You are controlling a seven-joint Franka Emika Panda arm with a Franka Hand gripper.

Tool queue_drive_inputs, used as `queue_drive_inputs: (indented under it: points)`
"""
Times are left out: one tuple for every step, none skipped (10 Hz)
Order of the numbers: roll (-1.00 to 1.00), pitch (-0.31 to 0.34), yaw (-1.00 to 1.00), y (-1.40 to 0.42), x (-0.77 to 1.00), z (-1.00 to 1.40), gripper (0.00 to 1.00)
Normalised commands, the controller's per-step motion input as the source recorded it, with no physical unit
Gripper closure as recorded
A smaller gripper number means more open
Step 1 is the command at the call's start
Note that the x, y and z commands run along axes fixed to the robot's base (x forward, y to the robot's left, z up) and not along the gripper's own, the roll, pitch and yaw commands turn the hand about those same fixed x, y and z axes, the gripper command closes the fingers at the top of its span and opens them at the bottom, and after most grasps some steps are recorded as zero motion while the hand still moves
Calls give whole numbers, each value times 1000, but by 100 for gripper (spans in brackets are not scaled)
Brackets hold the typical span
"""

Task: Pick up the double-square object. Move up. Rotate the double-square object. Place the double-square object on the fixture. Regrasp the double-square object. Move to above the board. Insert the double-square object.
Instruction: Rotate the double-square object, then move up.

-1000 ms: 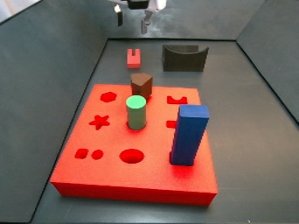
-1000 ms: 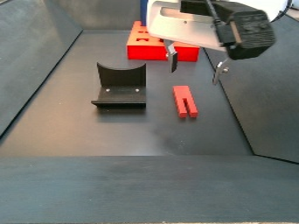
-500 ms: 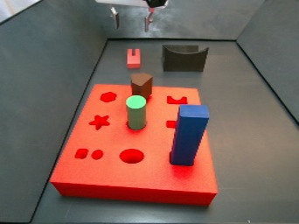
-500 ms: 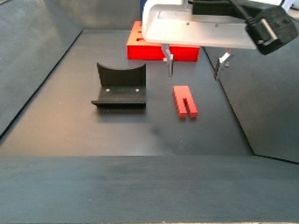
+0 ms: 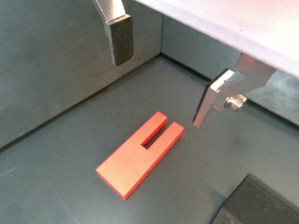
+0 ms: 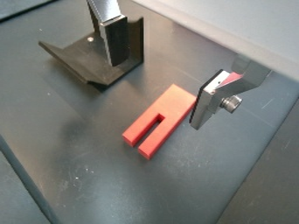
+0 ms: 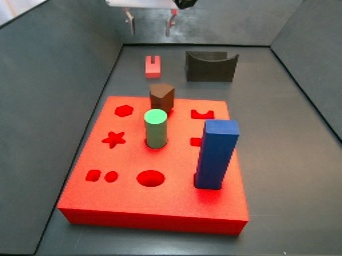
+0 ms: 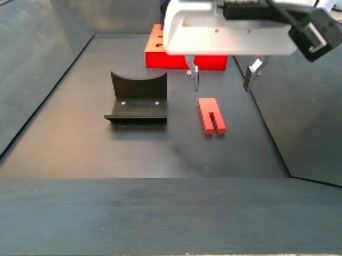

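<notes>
The board (image 7: 158, 165), a thick bright red slab, takes up the near part of the dark floor (image 7: 287, 120) in a side view, with star, round and square holes in its top. Standing in it are a tall blue block (image 7: 217, 154), a green cylinder (image 7: 155, 129) and a brown hexagonal peg (image 7: 162, 97).

Beyond the board stands the fixture (image 8: 136, 98), a dark block with a U-shaped notch in its top, clear of everything else.

The claw (image 8: 221, 71) hangs high above the floor, released and holding nothing, its two flat silver fingers (image 5: 121, 39) set well apart, as both wrist views show.

The double-square object (image 6: 162, 122), a small flat red-pink block with a slot cut into one end, lies flat on the floor beside the fixture and apart from it. In both wrist views it sits below the gap between the fingers, touching neither.
</notes>
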Motion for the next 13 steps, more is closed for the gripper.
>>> queue_drive_inputs:
  points:
    - [-4,-23,-48,1,15,-1000,0]
    - [-19,-31,-35,4,23,-1000,0]
    - [-28,-31,-28,4,27,-1000,0]
    - [-47,-32,-12,7,39,-1000,0]
    - [-64,-29,3,11,50,-929,0]
    - [-76,-29,11,10,52,-802,0]
    - [-83,-29,15,10,51,-723,0]
    - [-94,-36,21,9,46,-570,0]
    - [-104,-42,25,11,42,-425,0]
    - [-110,-47,26,10,42,-320,0]
    - [-116,-50,28,9,40,-251,0]
    - [0,0,0,0,0,0,100]
    - [0,0,0,0,0,833,100]
